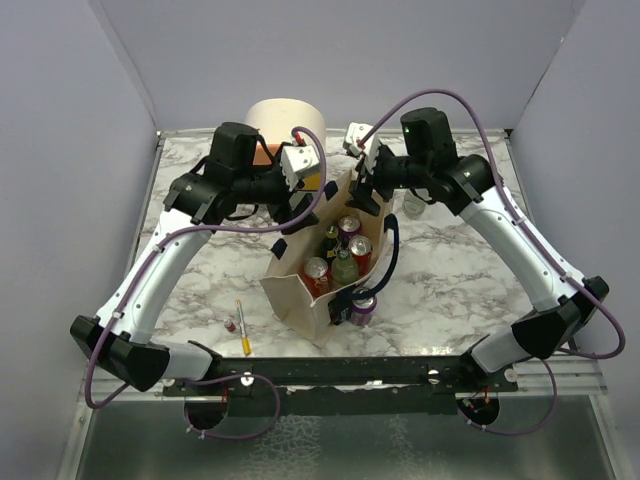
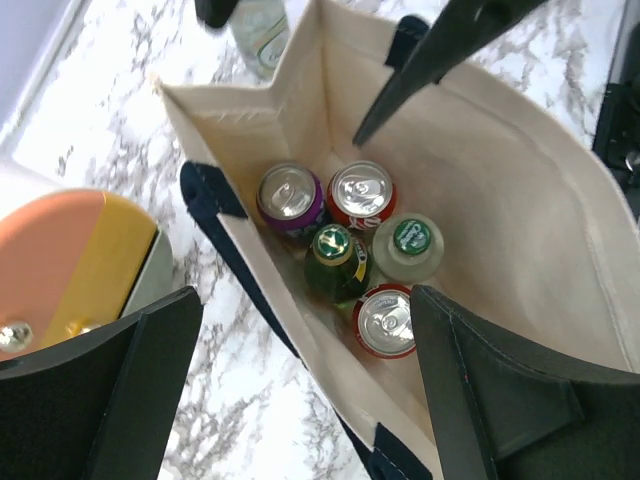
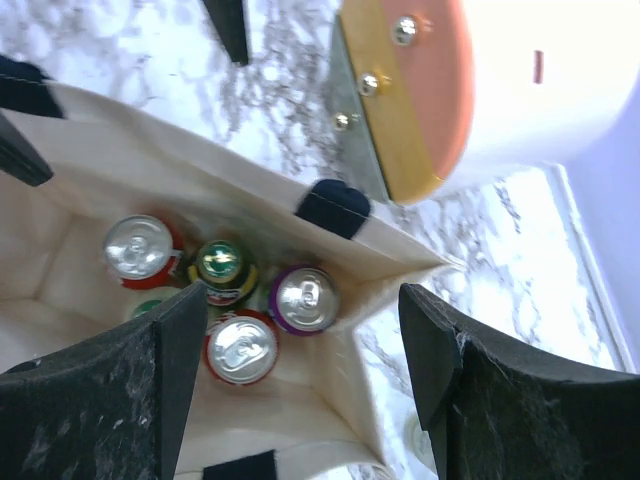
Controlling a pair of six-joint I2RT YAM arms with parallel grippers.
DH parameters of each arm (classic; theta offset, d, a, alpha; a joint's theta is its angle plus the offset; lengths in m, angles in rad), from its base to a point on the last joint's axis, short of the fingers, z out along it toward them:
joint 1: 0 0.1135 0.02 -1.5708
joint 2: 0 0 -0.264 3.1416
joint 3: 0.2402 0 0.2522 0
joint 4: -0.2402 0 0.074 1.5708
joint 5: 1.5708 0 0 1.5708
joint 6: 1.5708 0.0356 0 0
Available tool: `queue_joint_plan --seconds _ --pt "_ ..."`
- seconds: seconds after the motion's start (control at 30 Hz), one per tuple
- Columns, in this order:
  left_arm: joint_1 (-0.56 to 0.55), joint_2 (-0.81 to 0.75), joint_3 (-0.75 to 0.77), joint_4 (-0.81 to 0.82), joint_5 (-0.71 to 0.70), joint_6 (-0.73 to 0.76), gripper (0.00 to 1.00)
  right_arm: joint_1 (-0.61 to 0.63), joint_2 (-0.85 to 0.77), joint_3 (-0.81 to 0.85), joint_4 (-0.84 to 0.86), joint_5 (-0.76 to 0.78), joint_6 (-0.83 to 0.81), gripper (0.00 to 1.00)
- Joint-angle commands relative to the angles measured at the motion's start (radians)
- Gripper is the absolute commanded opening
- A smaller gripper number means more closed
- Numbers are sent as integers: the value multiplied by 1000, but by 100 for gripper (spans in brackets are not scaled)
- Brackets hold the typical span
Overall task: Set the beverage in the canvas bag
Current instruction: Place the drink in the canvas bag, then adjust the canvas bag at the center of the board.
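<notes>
Canvas bag: the beige cloth canvas bag [image 1: 297, 298] with dark navy strap handles stood open at the centre of the overhead view on the white-and-grey marble tabletop [image 1: 450, 270]. A dark strap handle hung at the lower right.

Bag contents: five drinks stood upright, packed together on the bottom. They were a purple can [image 2: 290, 195], a red can [image 2: 360, 193], a dark green glass bottle [image 2: 335, 255], a pale bottle with a green cap [image 2: 408, 240] and a second red can [image 2: 385, 320].

Outside the bag: a second purple can [image 1: 363, 308] sat just beside that strap handle, at lower centre. A clear bottle [image 1: 413, 205] stood on the marble to the right of the bag.

Left gripper: the left gripper [image 2: 305, 300] had its fingers spread wide and held nothing. It straddled the bag's wall, one finger over the marble and the other over the bag's mouth.

Right gripper: the right gripper [image 3: 302, 295] was also spread wide and held nothing. One finger was above the bag's interior and the other was outside the bag's corner.

Drawer box: a rounded cream-and-orange drawer box [image 1: 285, 120] stood at upper centre, behind the bag.

Small items: a yellow pen [image 1: 243, 330] lay at lower left, with a small red object [image 1: 230, 326] beside it.
</notes>
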State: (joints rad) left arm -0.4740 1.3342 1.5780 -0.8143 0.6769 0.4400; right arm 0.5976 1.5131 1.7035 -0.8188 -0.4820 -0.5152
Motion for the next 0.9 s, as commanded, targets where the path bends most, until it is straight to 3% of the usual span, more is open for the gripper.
queue_joint_plan --seconds 0.0,0.2,0.47,0.63,0.87 --pt "8 6 -59 104 -131 -156 87 -44 26 27 45 146 24 76" --pt "11 32 -126 144 -188 -233 82 -91 86 56 -14 156 -1 76" --pt "12 81 -146 187 -144 -318 57 -105 144 54 -72 91 -33 68" --pt "12 92 -144 213 -150 -361 39 -105 160 51 -67 42 -13 50" --pt "23 92 -135 229 -188 -374 7 -105 201 91 -68 -1 10 16"
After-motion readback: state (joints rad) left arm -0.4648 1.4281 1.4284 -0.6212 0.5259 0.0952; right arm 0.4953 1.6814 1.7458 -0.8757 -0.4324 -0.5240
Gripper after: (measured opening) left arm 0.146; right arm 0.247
